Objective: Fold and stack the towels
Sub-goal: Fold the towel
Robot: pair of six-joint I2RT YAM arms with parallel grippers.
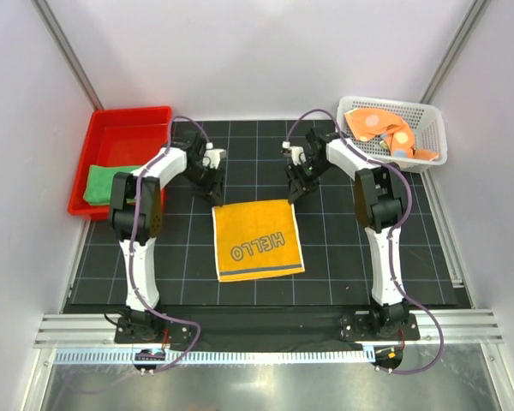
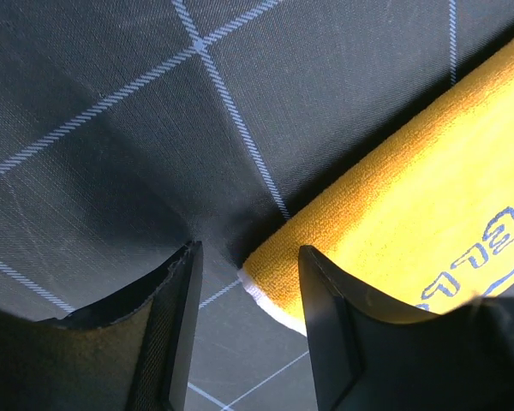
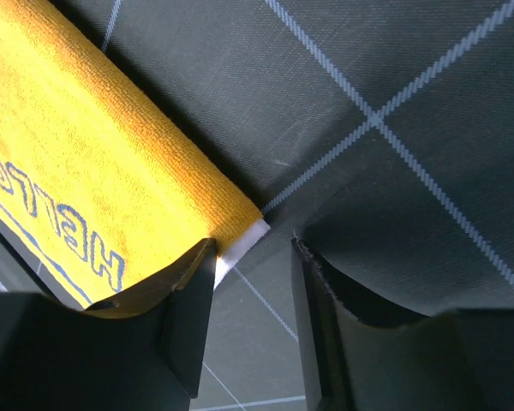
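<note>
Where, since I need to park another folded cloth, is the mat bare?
Bare black gridded mat lies either side of the yellow-orange HELLO towel, between it and each arm's upright, and on the near side of the white mesh basket, outside the right arm. Crowded: the towel's far corners, where the left claw and right claw sit.

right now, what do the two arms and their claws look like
The left arm and right arm have white link shells, black joint housings and black bases. A thin purple cable loops along each. The left claw and right claw are black with white parts behind. Their fingers are matte black, flat-sided, with finely textured inner faces.
</note>
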